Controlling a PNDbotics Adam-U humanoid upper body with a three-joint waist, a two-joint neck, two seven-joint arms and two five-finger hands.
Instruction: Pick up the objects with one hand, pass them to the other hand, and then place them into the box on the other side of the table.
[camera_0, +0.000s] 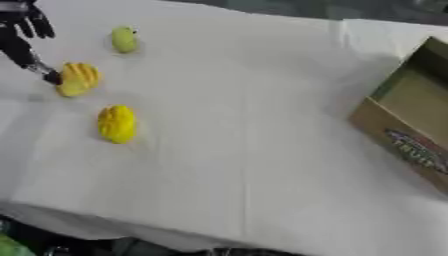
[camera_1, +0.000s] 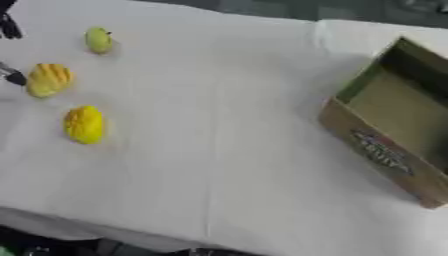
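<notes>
Three yellow objects lie on the white table at the left: a small yellow-green fruit (camera_0: 124, 39) farthest back, a ridged yellow-orange one (camera_0: 78, 79) in the middle, and a yellow oval one (camera_0: 116, 123) nearest me. My left hand (camera_0: 26, 22) shows at the upper left corner with its fingers spread straight; one dark fingertip (camera_0: 51, 76) hovers above the left side of the ridged object. A brown cardboard box (camera_1: 378, 150) stands open at the right edge; I see nothing inside it. My right hand is out of view.
The white cloth (camera_0: 245, 150) covers the table, whose front edge runs along the bottom. Dark floor and a green shape (camera_0: 13, 247) show below it at the lower left.
</notes>
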